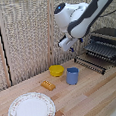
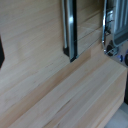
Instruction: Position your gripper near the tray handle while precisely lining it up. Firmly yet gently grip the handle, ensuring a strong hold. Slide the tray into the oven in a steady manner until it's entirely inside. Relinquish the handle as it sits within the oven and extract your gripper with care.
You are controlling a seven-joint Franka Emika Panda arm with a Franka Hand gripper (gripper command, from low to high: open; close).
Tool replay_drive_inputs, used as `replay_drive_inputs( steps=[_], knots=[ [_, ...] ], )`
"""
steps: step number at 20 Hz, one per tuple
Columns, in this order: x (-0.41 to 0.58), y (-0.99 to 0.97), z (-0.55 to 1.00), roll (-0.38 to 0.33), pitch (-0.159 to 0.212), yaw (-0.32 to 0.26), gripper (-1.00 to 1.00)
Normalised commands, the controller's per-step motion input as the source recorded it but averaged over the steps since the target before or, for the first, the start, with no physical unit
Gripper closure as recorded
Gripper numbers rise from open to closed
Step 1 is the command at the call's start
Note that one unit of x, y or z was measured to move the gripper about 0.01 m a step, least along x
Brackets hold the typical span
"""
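Approach stage: tray not yet gripped.
The gripper was held above the table, apart from the tray protruding from the oven; the fingers were wide open.

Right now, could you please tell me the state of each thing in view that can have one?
oven: door folded down, open.
tray: pulled partway out over the door, not gripped.
gripper: in the air beside the oven, holding nothing; jaws wide open.
blue cup: upright.
plate: flat, empty.
yellow bowl: upright.
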Motion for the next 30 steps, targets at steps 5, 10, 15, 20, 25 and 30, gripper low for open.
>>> replay_drive_inputs(
  steps=[5,10,15,20,25,30],
  knots=[
    [0.000,-0.44,-0.20,-0.290,-0.021,0.093,-1.00],
    [0.000,-0.42,-0.27,-0.261,0.000,0.099,-1.00],
    [0.001,-0.41,-0.28,-0.240,0.000,0.092,-1.00],
    [0.035,-0.39,-0.28,-0.225,0.030,0.079,-1.00],
    [0.002,-0.41,-0.09,-0.206,0.030,0.072,-1.00],
    [0.051,-0.48,0.00,-0.091,0.068,0.092,-1.00]
  ],
)
